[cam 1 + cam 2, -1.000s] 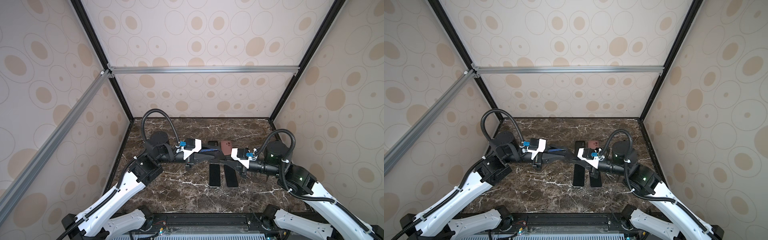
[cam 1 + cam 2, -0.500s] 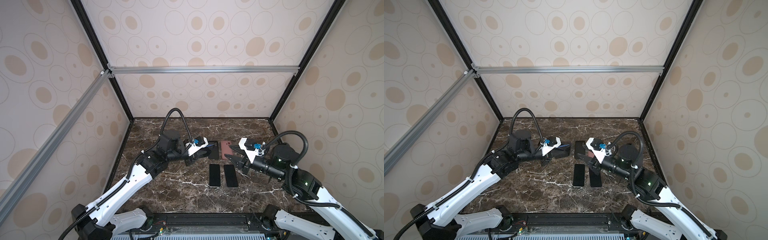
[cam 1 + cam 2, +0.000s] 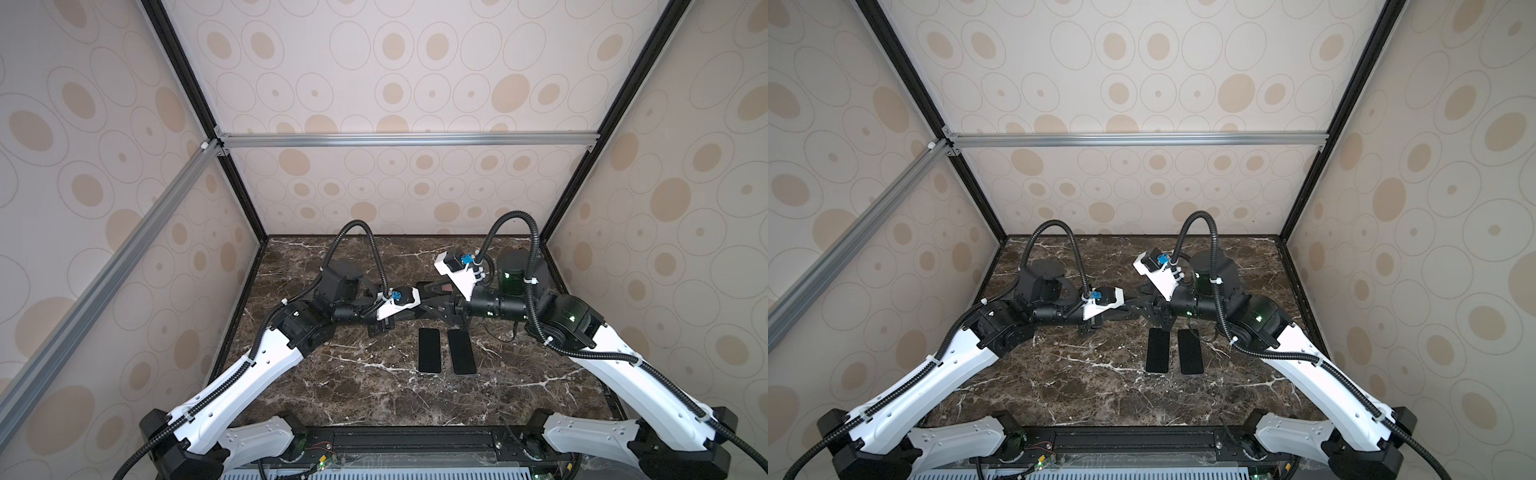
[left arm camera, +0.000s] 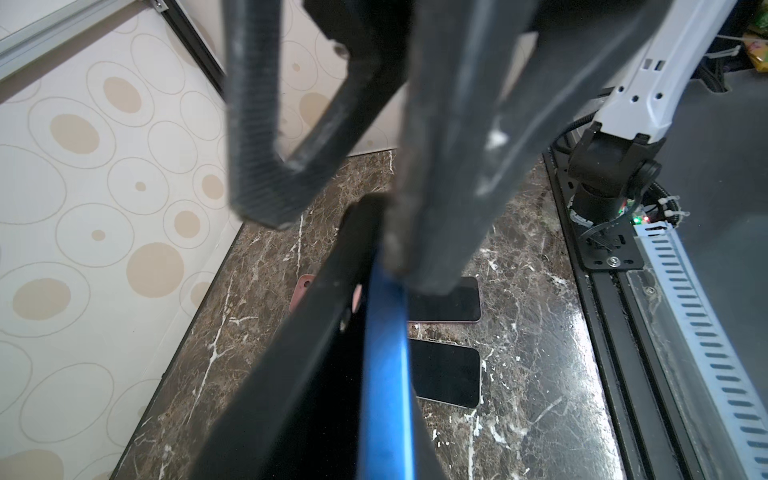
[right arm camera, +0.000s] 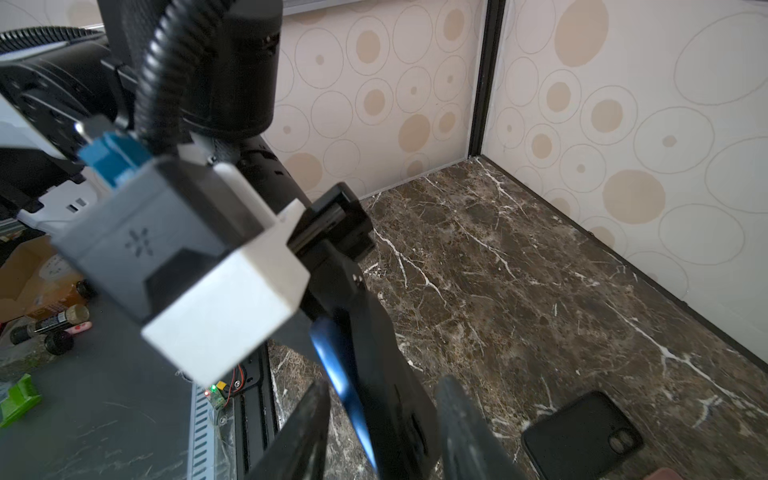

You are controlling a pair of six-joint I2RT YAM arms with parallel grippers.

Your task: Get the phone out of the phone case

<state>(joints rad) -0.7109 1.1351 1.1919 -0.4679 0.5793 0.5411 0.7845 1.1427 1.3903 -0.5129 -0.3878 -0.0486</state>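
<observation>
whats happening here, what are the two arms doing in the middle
The left tool is shut on what looks like a blue phone case, seen edge-on and held up above the marble table. The right tool straddles it with jaws apart, not clearly gripping. Whether a phone sits inside is hidden. Two phones lie screen-up side by side on the table, with a black case and a pink case farther back.

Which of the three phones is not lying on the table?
The blue-edged phone, held in the air; the two others lie flat, side by side, on the table.
</observation>
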